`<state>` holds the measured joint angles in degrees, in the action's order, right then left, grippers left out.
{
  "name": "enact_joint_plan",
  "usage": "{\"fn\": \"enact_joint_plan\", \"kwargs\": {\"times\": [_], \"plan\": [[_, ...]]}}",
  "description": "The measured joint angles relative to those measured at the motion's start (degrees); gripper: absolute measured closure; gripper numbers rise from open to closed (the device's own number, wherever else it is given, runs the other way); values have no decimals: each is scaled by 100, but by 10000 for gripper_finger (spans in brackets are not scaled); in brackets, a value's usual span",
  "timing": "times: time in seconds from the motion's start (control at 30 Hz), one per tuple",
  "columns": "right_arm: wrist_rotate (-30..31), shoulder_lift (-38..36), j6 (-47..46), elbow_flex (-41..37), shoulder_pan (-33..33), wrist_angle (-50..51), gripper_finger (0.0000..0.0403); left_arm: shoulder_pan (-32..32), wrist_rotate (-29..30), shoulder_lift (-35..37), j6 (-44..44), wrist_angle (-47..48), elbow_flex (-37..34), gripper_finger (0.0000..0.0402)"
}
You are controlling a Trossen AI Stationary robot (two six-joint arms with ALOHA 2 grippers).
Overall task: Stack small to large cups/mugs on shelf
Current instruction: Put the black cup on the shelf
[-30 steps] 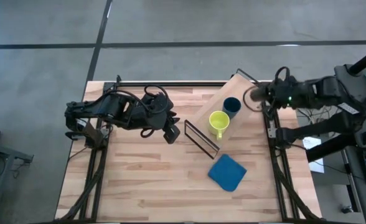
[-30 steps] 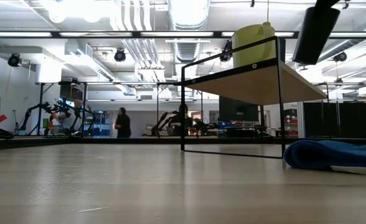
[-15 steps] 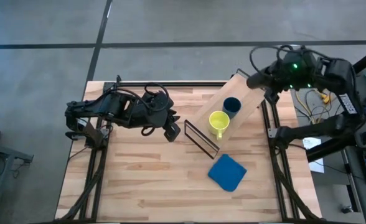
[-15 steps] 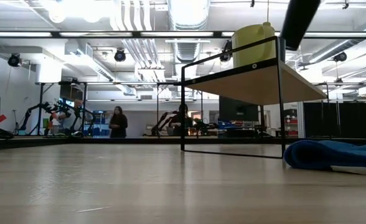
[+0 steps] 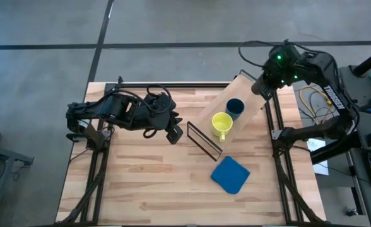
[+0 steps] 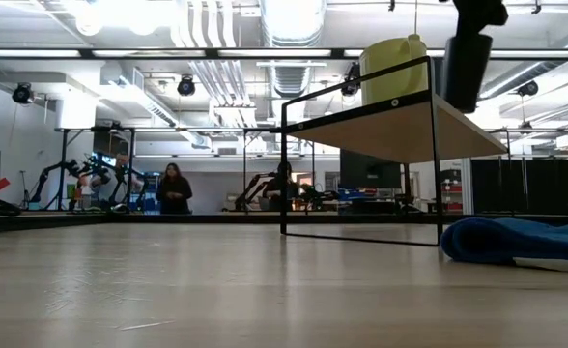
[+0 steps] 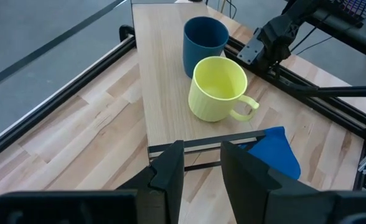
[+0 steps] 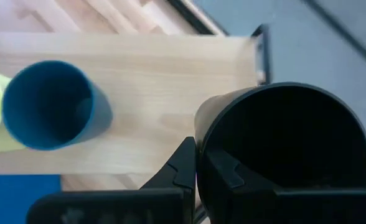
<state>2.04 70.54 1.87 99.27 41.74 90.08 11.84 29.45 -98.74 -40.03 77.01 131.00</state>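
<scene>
The light-wood shelf (image 5: 247,94) stands slantwise at the table's far right. The yellow mug (image 5: 221,124) and the dark blue cup (image 5: 235,107) stand upright on it side by side; both also show in the left wrist view, the mug (image 7: 219,88) and the cup (image 7: 205,43). My right gripper (image 5: 262,86) is shut on the black cup (image 8: 289,149) above the shelf's far end; in the low view the black cup (image 6: 467,58) hangs above the board (image 6: 410,126). My left gripper (image 5: 173,133) is open and empty at the table's left middle, pointing at the shelf. My right gripper holds the black cup by its wall at the rim (image 8: 203,142), one finger (image 8: 223,169) inside the cup and one finger (image 8: 182,163) outside. The cup is lifted clear above the shelf's far end, upright with its mouth up.
A flat blue pad (image 5: 229,174) lies on the tabletop near the shelf's near end. The table's black frame rails (image 5: 275,126) run along the right edge. People stand in the room far behind the table (image 6: 173,188).
My right gripper has carried the black cup from the table's right edge toward the far edge and over the shelf's far end. The cup has rocked from slanted to upright, rising and then coming down a little.
</scene>
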Motion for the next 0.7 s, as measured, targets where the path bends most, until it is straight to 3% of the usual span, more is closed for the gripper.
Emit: {"fn": "enact_joint_plan", "kwargs": {"times": [0.13, 0.4, 0.7], "plan": [[-356, 4, -13, -267, 70, -7, 394, -13, 0, 0, -2, -2, -6, 311], [-380, 4, -11, -746, 69, -3, 394, -22, 5, 0, -2, -2, -13, 311], [-484, 139, 81, -770, 52, -7, 394, -24, 92, 0, -2, -4, -15, 311]]}}
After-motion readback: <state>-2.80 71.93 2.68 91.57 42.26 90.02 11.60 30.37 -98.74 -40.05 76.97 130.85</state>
